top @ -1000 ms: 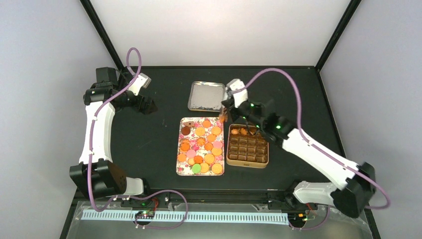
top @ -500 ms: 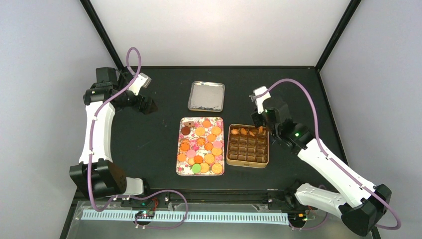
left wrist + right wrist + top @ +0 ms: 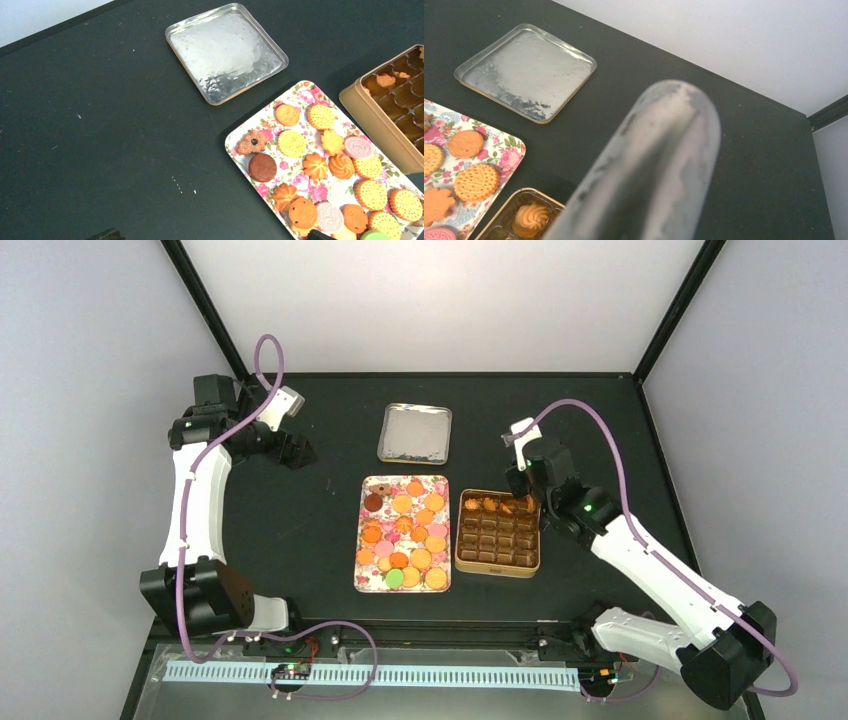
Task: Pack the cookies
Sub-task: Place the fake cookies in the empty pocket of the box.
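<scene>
The right gripper [image 3: 527, 496] has swung from the far edge of the flowered tray [image 3: 305, 92] across to the far right corner of the brown tin [image 3: 498, 572], where it now is raised. Whether it is clenched on a cookie cannot be told, because a blurred finger fills its own camera view. The left gripper [image 3: 299, 452] rests released at the far left of the tabletop [image 3: 300, 530], with nothing between its fingers.

Most of the cookies [image 3: 405, 535] lie on the tray. A few orange ones sit in the tin's far row, and the other compartments look empty. A silver lid [image 3: 415, 433] lies beyond the tray.

If a cookie is held, the step would go best by centring over one empty compartment, lowering until nearly touching, then letting go so it lands flat.
</scene>
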Controlling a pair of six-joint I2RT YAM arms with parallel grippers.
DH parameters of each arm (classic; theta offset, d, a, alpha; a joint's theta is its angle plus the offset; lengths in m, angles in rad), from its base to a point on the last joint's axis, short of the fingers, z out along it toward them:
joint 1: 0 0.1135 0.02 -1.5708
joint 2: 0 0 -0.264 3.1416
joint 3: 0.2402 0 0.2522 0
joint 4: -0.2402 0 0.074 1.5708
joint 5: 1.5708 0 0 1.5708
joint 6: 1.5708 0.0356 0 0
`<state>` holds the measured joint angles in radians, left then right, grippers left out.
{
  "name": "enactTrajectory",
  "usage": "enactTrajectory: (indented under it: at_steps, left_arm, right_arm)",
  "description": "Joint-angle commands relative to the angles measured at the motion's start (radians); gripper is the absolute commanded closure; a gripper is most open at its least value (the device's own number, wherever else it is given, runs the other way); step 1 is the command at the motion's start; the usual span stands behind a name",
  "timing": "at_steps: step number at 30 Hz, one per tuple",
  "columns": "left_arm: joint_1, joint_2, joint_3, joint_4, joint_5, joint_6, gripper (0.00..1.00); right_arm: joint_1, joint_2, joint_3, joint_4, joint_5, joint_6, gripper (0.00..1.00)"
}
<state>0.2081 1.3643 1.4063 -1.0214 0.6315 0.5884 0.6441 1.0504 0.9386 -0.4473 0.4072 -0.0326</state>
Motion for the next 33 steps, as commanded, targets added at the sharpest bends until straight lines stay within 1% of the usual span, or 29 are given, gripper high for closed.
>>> enactTrajectory:
  at_steps: [1,5,7,13,15,20,24,29,33]
  left_arm:
    - [0.005,0.001,0.023,0.003,0.013,0.004,0.02]
    - [0.004,0.000,0.024,0.003,0.011,0.002,0.02]
    - [0.004,-0.001,0.025,0.004,0.010,0.001,0.02]
    - [0.004,-0.004,0.028,0.010,0.010,-0.004,0.02]
    - [0.004,-0.006,0.027,0.010,0.012,-0.002,0.02]
    - [0.004,-0.005,0.028,0.011,0.012,-0.002,0.02]
    - [0.004,-0.005,0.025,0.010,0.012,-0.002,0.02]
    - [0.004,-0.008,0.027,0.006,0.002,0.001,0.02]
    - [0.004,-0.012,0.028,0.006,0.000,0.002,0.02]
  right_arm:
    - [-0.015,0.020,-0.012,0.065,-0.016,-0.006,0.99]
    - [-0.018,0.035,-0.010,0.070,-0.020,0.000,0.99]
    - [-0.024,0.037,-0.011,0.074,-0.024,0.003,0.97]
    - [-0.037,0.033,-0.010,0.088,-0.050,0.013,0.77]
    - [-0.038,0.024,-0.012,0.092,-0.052,0.013,0.73]
    - [-0.040,0.004,-0.006,0.085,-0.051,0.008,0.70]
    - [-0.041,-0.017,0.001,0.090,-0.076,-0.007,0.74]
    - [-0.043,0.029,0.023,0.047,0.005,-0.008,0.75]
    - [-0.078,0.040,-0.002,0.044,0.018,0.054,0.75]
